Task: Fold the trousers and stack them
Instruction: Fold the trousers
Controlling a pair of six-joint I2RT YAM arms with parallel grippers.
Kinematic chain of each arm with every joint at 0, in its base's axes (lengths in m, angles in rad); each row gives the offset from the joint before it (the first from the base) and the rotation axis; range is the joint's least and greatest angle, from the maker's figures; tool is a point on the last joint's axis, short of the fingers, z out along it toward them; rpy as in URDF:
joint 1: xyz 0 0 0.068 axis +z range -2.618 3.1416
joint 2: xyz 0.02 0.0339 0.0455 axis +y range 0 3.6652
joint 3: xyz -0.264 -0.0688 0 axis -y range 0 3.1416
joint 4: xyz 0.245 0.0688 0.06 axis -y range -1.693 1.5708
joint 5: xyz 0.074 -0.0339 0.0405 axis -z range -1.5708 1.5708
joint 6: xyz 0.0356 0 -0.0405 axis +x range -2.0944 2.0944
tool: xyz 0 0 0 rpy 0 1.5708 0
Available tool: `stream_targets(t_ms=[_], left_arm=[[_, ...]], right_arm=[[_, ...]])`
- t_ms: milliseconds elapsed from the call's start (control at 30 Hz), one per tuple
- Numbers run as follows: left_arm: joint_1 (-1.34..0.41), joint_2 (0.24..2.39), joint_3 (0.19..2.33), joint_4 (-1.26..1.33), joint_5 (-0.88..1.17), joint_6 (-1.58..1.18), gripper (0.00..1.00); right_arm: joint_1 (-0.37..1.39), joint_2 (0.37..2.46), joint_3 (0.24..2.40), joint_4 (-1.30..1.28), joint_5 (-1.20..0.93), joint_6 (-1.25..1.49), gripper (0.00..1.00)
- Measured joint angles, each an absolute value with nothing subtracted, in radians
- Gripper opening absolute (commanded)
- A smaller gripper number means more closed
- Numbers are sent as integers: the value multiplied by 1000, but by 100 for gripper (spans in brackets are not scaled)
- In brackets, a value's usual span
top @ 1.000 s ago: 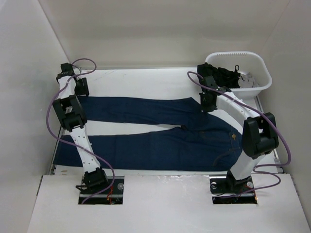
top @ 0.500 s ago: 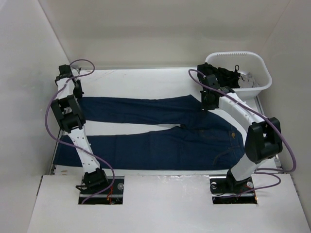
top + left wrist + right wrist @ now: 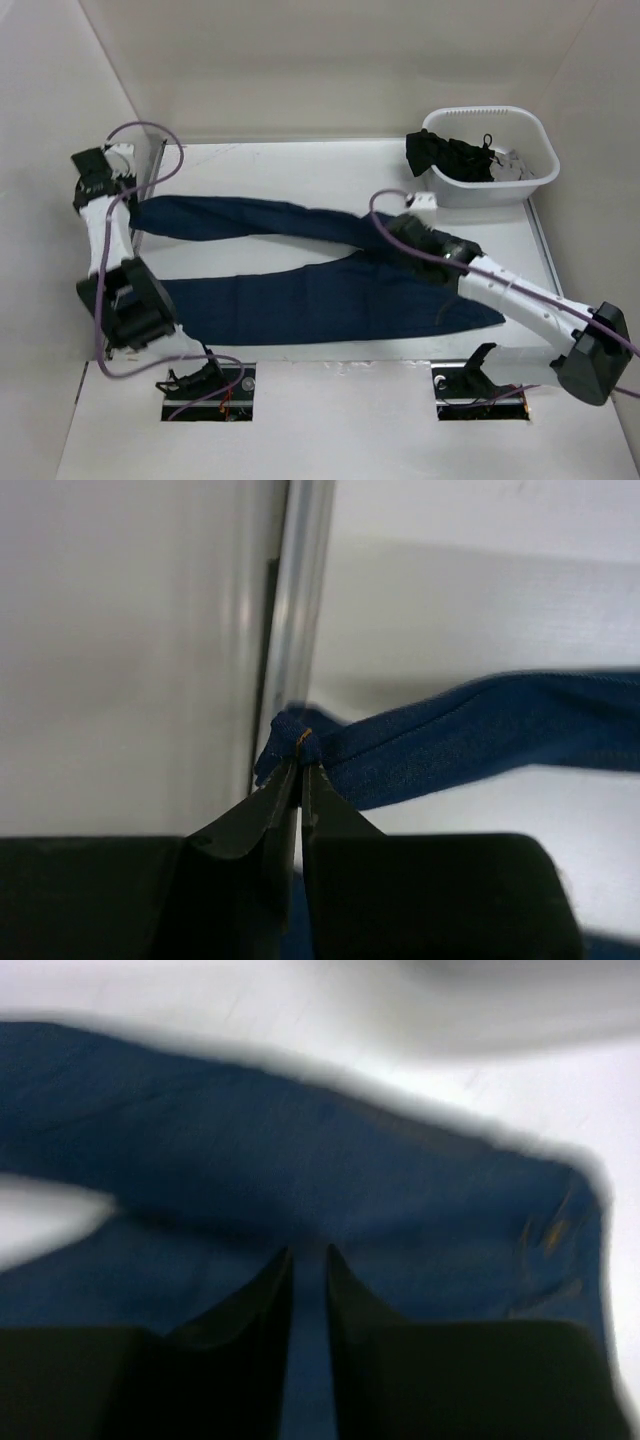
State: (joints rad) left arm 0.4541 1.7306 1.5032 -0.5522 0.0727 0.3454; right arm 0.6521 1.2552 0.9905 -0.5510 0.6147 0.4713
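The trousers (image 3: 330, 300) are dark navy jeans spread across the table, legs pointing left and waist at the right. My left gripper (image 3: 125, 200) is at the far left by the wall. In the left wrist view it (image 3: 302, 765) is shut on the hem of the far leg (image 3: 480, 730), and that leg hangs taut off the table. My right gripper (image 3: 395, 226) hovers low over the crotch and waist area. In the blurred right wrist view its jaws (image 3: 308, 1252) stand slightly apart with only denim (image 3: 300, 1160) showing behind the gap, nothing pinched.
A white basket (image 3: 487, 110) at the back right holds black garments (image 3: 455, 155). White walls close in the table (image 3: 300, 170) at left, back and right. A metal rail (image 3: 300, 580) runs along the left wall beside my left gripper.
My left gripper shut on the far leg's hem and drew it up and left. My right arm rose and moved slightly towards the near side, its jaws parted, and the trousers' waist shifted nearer.
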Motion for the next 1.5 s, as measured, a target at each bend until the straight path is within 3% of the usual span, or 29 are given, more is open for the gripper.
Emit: stream_targets(t_ms=[133,333,433,467,500,533,700,833,1000,1067,1133,1300,1333,1500], left_arm=[[543,1443,1209,-524,58,454,0],[554,1369,962,-534,52,538,0],[554,1355,921,-543,53,555,0],[554,1346,915,-543,53,557,0],[553,1333,911,-543,52,559,0],[549,1322,910,-540,51,559,0],[492,1305,909,-508,44,558,0],[450,1305,907,-490,40,553,0],[413,1305,907,-458,16,551,1],[399,1305,907,-450,7,552,1],[390,1305,907,-445,4,555,1],[389,1305,907,-438,-17,562,1],[389,1305,907,-438,-22,564,1],[397,1306,924,-443,-42,589,1]], right_arm=[[942,1226,933,-746,610,755,47],[1128,1079,800,-943,494,1082,67],[1016,985,841,-989,489,1090,79],[938,989,881,-983,492,1057,82],[871,1009,924,-970,492,1021,92],[794,1048,979,-942,485,972,93],[574,1375,1264,-766,390,778,93],[517,1676,1475,-713,280,682,91],[490,1902,1579,-756,165,637,88],[485,1935,1582,-795,141,625,83],[481,1932,1560,-821,122,622,69],[472,1882,1435,-833,56,623,4],[471,1868,1404,-832,44,627,0],[448,1755,1277,-811,25,644,0]])
